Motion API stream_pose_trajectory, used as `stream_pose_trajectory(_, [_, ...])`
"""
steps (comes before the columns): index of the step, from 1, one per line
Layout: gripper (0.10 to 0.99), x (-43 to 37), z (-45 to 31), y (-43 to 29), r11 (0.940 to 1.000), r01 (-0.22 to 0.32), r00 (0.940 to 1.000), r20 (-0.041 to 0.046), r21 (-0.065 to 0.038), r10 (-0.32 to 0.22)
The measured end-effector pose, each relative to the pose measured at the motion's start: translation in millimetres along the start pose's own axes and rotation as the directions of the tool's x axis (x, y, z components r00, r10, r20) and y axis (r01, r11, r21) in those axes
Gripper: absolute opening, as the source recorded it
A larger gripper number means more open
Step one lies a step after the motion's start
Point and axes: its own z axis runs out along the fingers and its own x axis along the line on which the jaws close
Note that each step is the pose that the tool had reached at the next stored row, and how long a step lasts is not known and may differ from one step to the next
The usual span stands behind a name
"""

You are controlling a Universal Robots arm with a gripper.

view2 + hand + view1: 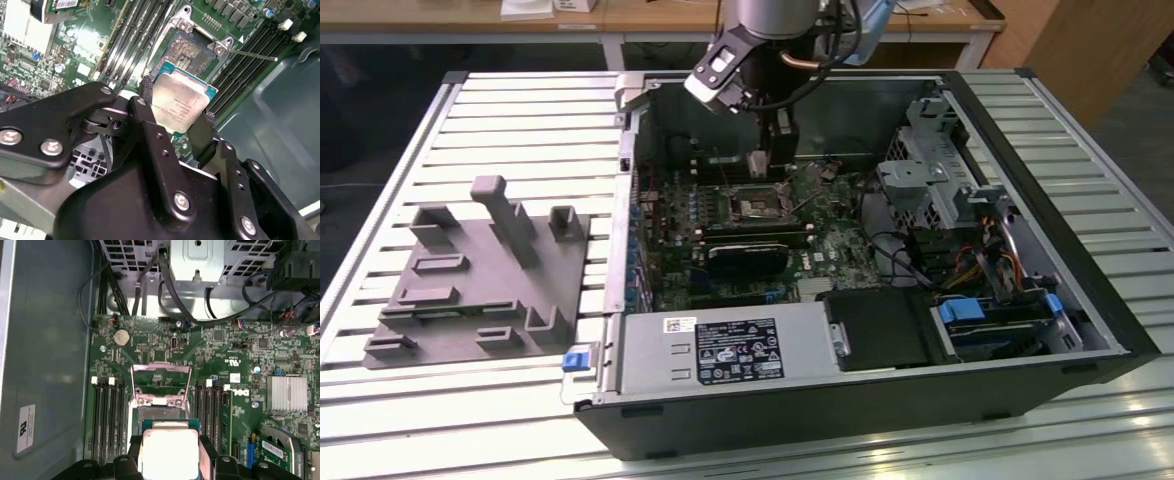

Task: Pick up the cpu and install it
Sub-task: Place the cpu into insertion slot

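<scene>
Table: a slatted metal table (pixel 494 100) in the exterior view carries an open computer case (pixel 881 410). A grey fixture plate (pixel 467 280) with upright blocks lies to the exterior view's left of the case.
Arm: it hangs into the case from above, with the end effector (pixel 769 160) low over the motherboard (pixel 720 225).
End effector: in both wrist views its two black fingers (pixel 148 95) are closed on opposite edges of the cpu (pixel 179 102), holding it flat.
Cpu: its silvery top faces up and it overlaps one edge of the socket (pixel 160 412). I cannot tell whether it touches the socket.
Socket, first wrist view: the load plate (pixel 161 375) is swung upright, the contact bed is exposed, and memory slots (pixel 109 410) flank it.
Socket, second wrist view: a thin lever rod (pixel 250 54) juts out sideways from one corner.
Exterior view: a power supply (pixel 720 350) sits along the case's near wall.
</scene>
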Motion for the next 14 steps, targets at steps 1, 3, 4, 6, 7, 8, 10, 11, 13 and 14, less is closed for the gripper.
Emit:
stream_pose_trajectory(1, [0.533, 0.5, 1.2, -0.6, 1.0000, 0.000, 1.0000, 0.0000, 0.000, 0.000])
stream_pose_trajectory(3, [0.533, 1.7, 3.8, -1.2, 1.0000, 0.000, 1.0000, 0.0000, 0.000, 0.000])
stream_pose_trajectory(4, [0.533, 2.0, 5.1, -1.3, 1.0000, 0.000, 1.0000, -0.0002, 0.000, 0.000])
stream_pose_trajectory(6, [0.533, 2.1, 7.3, -1.4, 1.0000, 0.000, 1.0000, 0.0000, 0.000, 0.000])
stream_pose_trajectory(7, [0.533, 2.1, 8.6, -1.5, 1.0000, 0.000, 1.0000, 0.0000, 0.000, 0.000])
stream_pose_trajectory(8, [0.533, 2.1, 10.3, -1.7, 1.0000, 0.000, 1.0000, -0.0001, 0.000, 0.000])
stream_pose_trajectory(10, [0.533, 2.1, 14.0, -1.9, 1.0000, 0.000, 1.0000, 0.0000, 0.000, 0.000])
stream_pose_trajectory(11, [0.533, 2.1, 15.8, -2.0, 1.0000, 0.000, 1.0000, 0.0001, 0.000, 0.000])
stream_pose_trajectory(13, [0.533, 2.1, 19.5, -2.3, 1.0000, 0.000, 1.0000, -0.0002, 0.000, 0.000])
stream_pose_trajectory(14, [0.533, 2.1, 21.3, -2.4, 1.0000, 0.000, 1.0000, -0.0001, 0.000, 0.000])
